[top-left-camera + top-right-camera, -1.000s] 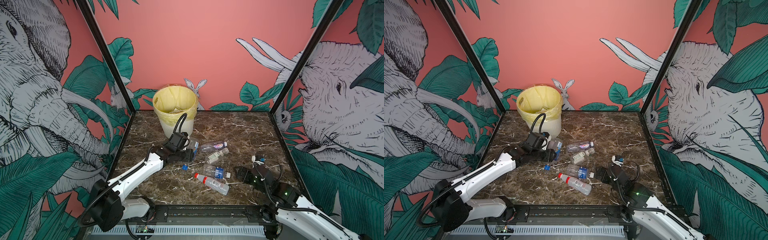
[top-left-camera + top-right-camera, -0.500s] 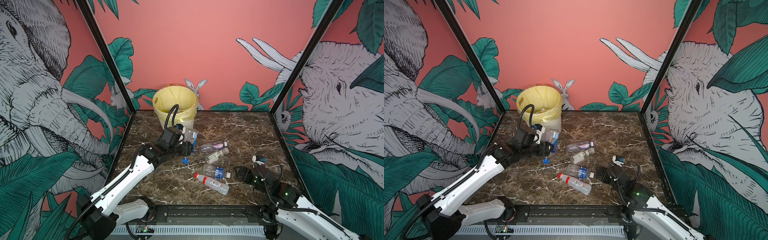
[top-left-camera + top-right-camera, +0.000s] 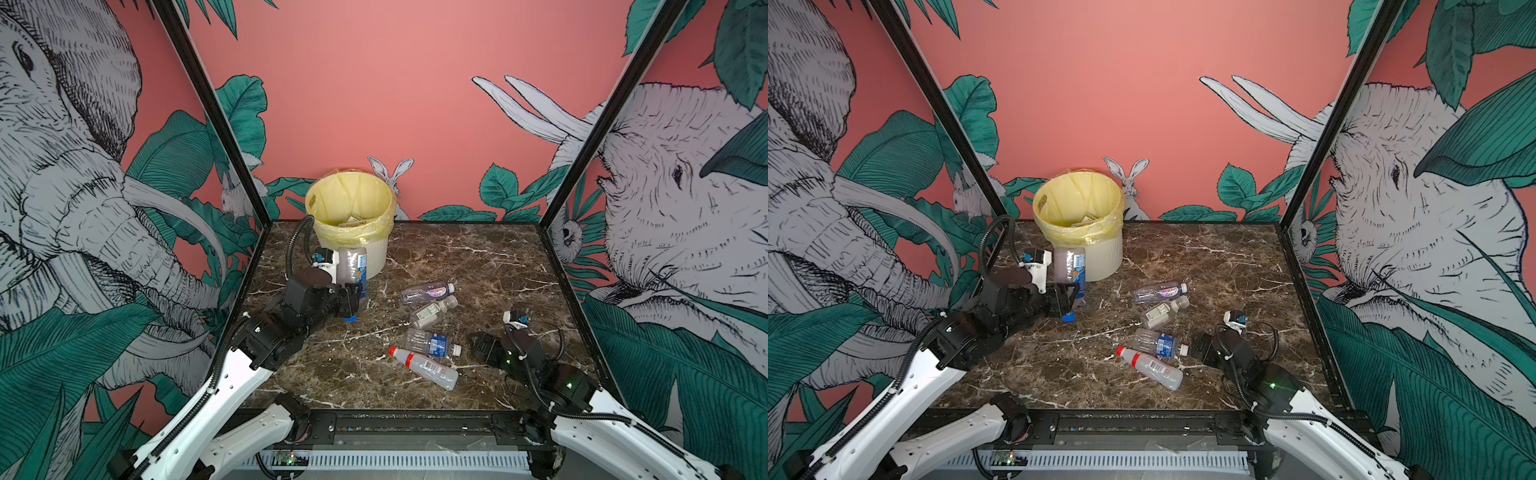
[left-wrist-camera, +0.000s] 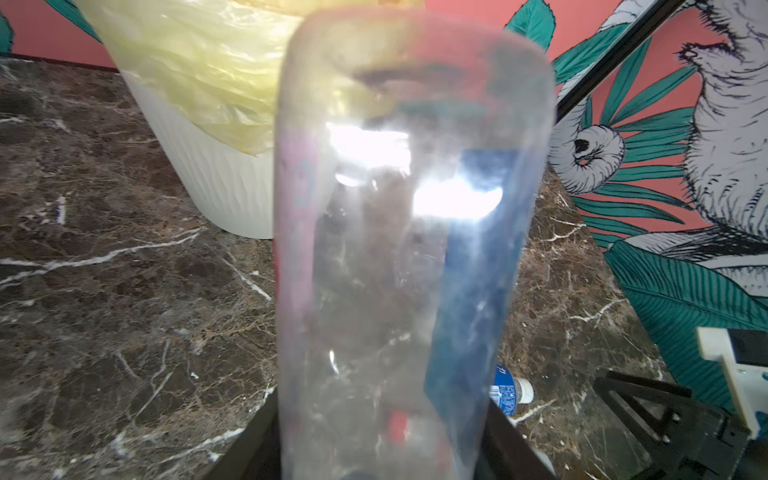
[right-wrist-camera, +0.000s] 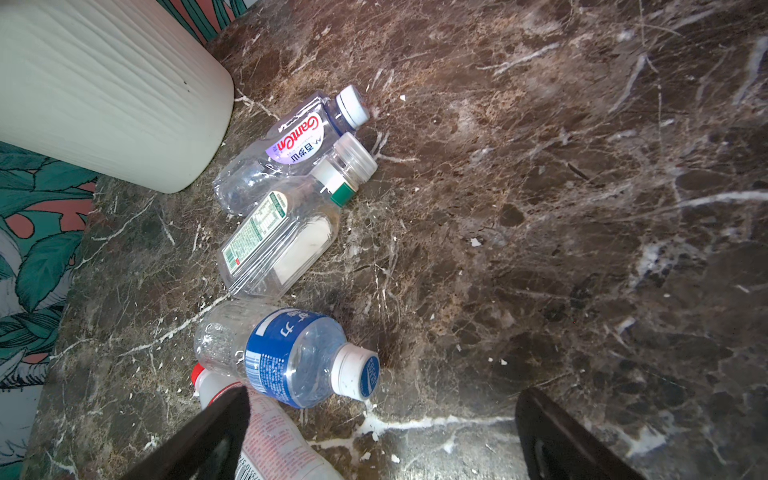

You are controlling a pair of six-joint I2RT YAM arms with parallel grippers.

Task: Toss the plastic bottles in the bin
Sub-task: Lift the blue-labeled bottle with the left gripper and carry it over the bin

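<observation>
My left gripper (image 3: 352, 296) (image 3: 1068, 296) (image 4: 382, 457) is shut on a clear plastic bottle (image 3: 352, 266) (image 3: 1070, 266) (image 4: 395, 249) with a blue label. The bottle stands upright, blue cap down, lifted off the table just in front of the cream ribbed bin (image 3: 377, 257) (image 3: 1108, 257) (image 4: 199, 178). Its top is below the bin's rim. Several more bottles lie mid-table: purple-labelled (image 3: 428, 292) (image 5: 291, 145), green-labelled (image 3: 432, 309) (image 5: 274, 241), blue-labelled (image 3: 432, 344) (image 5: 286, 353), red-capped (image 3: 424, 368) (image 5: 270, 440). My right gripper (image 3: 478, 347) (image 3: 1202, 347) (image 5: 380, 436) is open, low beside them, holding nothing.
The yellow bag (image 3: 349, 199) lining the bin holds some items at its bottom. The marble table (image 3: 478, 257) is closed in by printed walls behind and at both sides, with black corner posts (image 3: 569, 174). The left arm's cable (image 3: 297, 241) loops beside the bin.
My left arm has lifted the blue-labelled bottle off the table and swung it upright towards the bin. The right arm and the lying bottles have not moved.
</observation>
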